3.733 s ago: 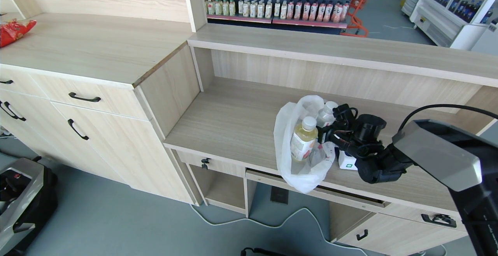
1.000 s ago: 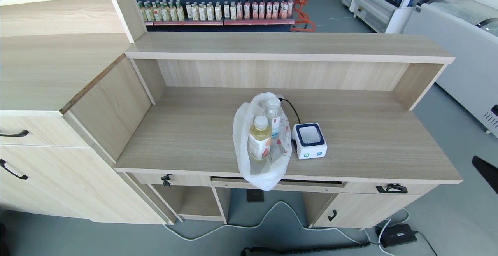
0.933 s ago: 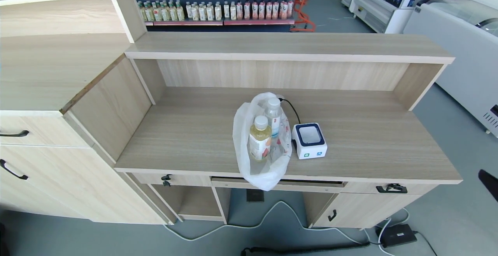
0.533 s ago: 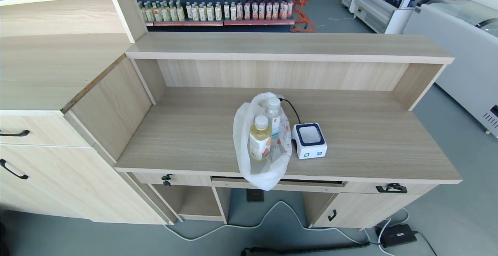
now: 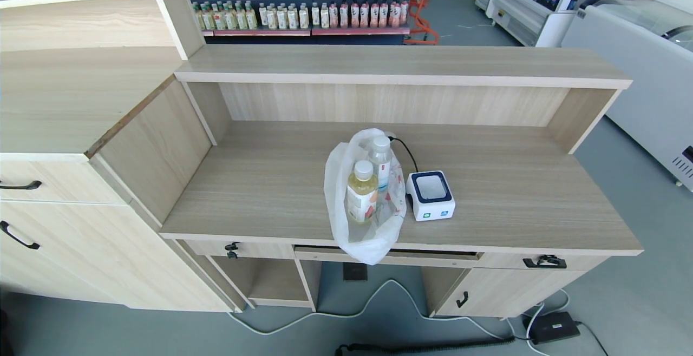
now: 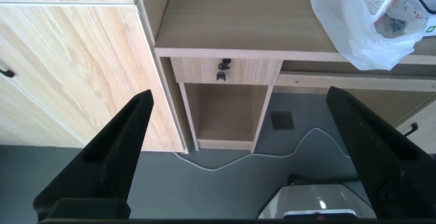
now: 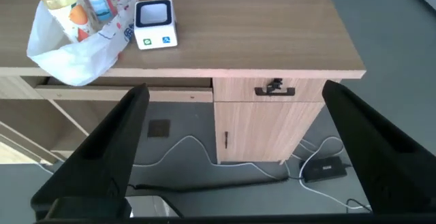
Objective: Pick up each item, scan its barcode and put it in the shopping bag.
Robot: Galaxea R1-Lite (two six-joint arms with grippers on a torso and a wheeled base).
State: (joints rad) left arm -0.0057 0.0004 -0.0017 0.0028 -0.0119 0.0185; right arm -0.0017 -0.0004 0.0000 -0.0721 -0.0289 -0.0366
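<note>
On the counter, the shopping bag holds two upright bottles.

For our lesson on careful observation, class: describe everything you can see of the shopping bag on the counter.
The shopping bag is thin, white, half see-through plastic, crumpled and standing open at the top. It sits at the front edge of the wooden counter, its lower fold sagging over that edge. Inside stand two upright white-capped bottles: a yellow drink bottle in front, a clear bottle behind it. A white scanner sits close on its right; whether they touch cannot be told.
</note>
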